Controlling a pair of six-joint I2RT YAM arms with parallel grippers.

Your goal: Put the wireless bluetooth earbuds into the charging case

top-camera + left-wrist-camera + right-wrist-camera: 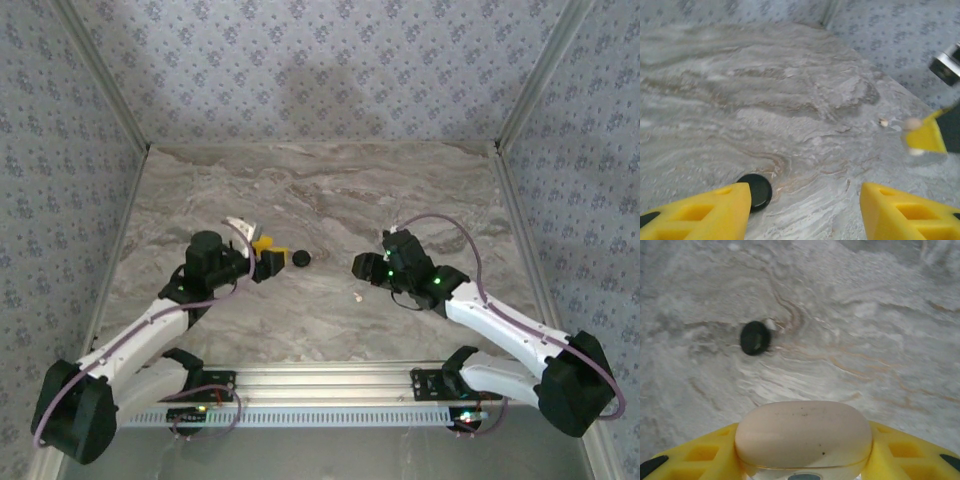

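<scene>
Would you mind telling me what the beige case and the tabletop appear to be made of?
The charging case looks like smooth matte plastic: an even beige shell with a fine seam near its lower edge. The tabletop looks like marble or a marble-print laminate: grey-white swirls with brownish veins; which one is unclear.

Top external: high behind the near edge, looking down on the whole table (pixel 320 190). Wrist views: low, close, facing inward from left and right; shared by all, black disc (pixel 301 258).
</scene>
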